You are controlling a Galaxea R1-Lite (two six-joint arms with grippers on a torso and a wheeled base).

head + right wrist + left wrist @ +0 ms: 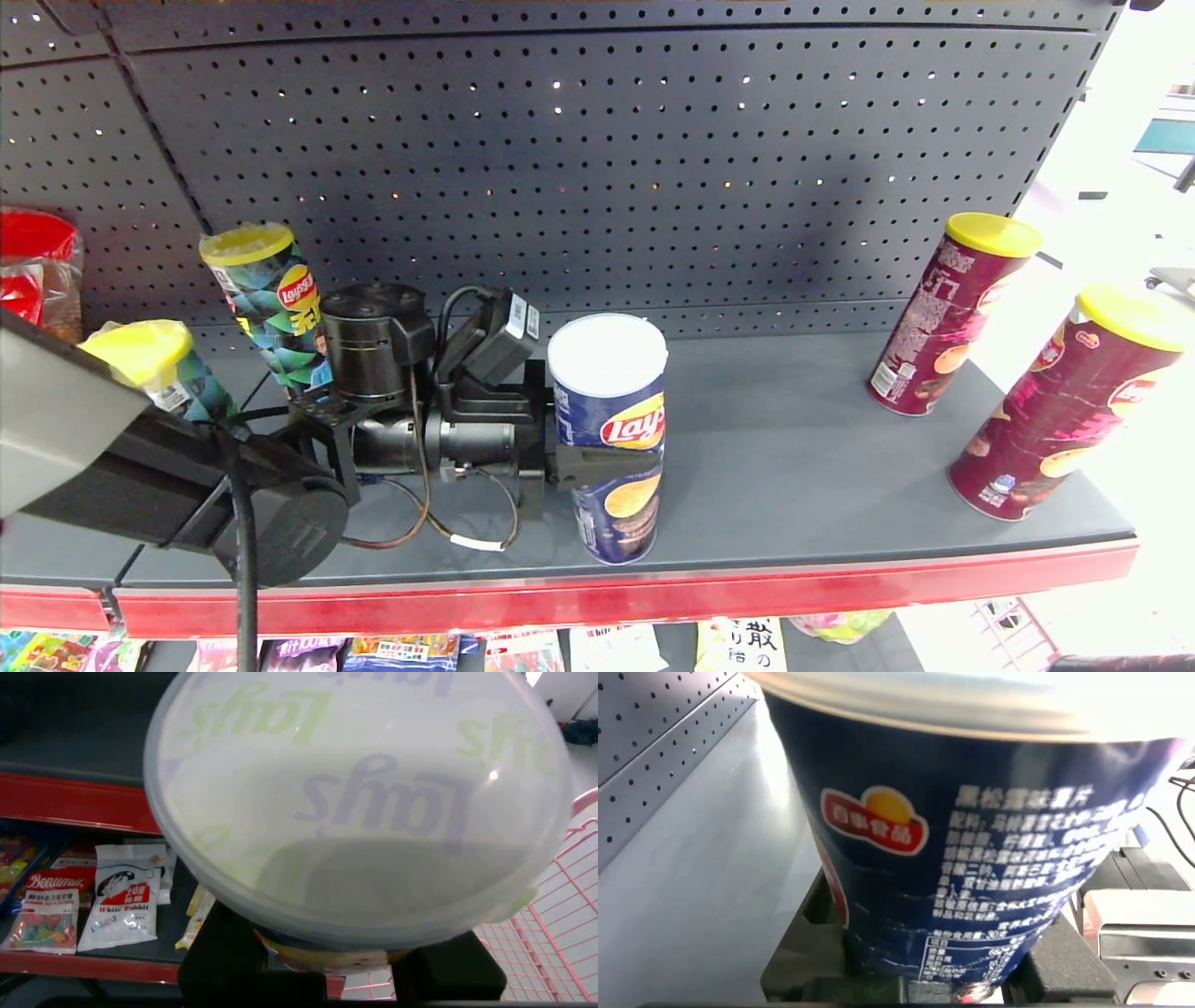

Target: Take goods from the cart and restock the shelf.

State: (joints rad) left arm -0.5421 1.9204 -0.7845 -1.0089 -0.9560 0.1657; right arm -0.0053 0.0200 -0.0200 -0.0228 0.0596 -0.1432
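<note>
**Each gripper holds one can**

At the far left of the shelf (794, 448) I see a tilted green can (154, 373). A taller green can (266, 303) stands just behind it, by the back wall. Both have yellow lids.

Next comes my left gripper (597, 467). It is squeezed tight around the middle of the blue can (611, 411). This can stands upright near the red front edge.

Well apart on the right are the back red can (948, 313) and the front red can (1064, 401). Both have yellow lids.

My right gripper (336, 961) is clamped on the clear-lid can (360, 803). The pink cart (561, 924) is beside it. Snack bags (121, 896) lie on a lower shelf.
</note>
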